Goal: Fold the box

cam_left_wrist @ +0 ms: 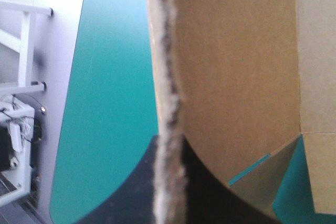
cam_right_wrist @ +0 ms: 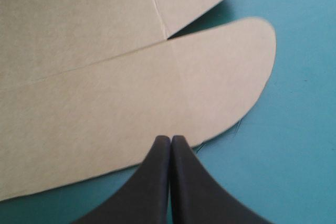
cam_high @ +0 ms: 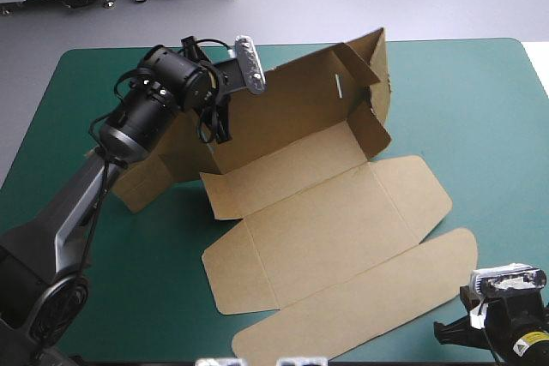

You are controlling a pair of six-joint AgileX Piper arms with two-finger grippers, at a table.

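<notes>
The brown box [cam_high: 326, 212] lies as a cut sheet on the table, its long back wall [cam_high: 292, 100] raised and leaning, with a side flap [cam_high: 373, 75] standing at the far right. My left gripper [cam_high: 216, 130] grips the raised wall near its left end. In the left wrist view the board's rough edge [cam_left_wrist: 168, 103] runs between the black fingers [cam_left_wrist: 131, 192], which are shut on it. My right gripper [cam_right_wrist: 170, 139] is shut with nothing in it, its tip at the near edge of the rounded front flap [cam_right_wrist: 157, 93]. In the high view it sits low at the table's front right corner [cam_high: 450, 330].
The teal-green cover [cam_high: 480, 109] shows bare to the right of the box and along the left side [cam_high: 51, 126]. The flat flaps [cam_high: 412, 195] spread toward the front right. The table's rounded corner [cam_left_wrist: 58, 203] lies beyond the left gripper.
</notes>
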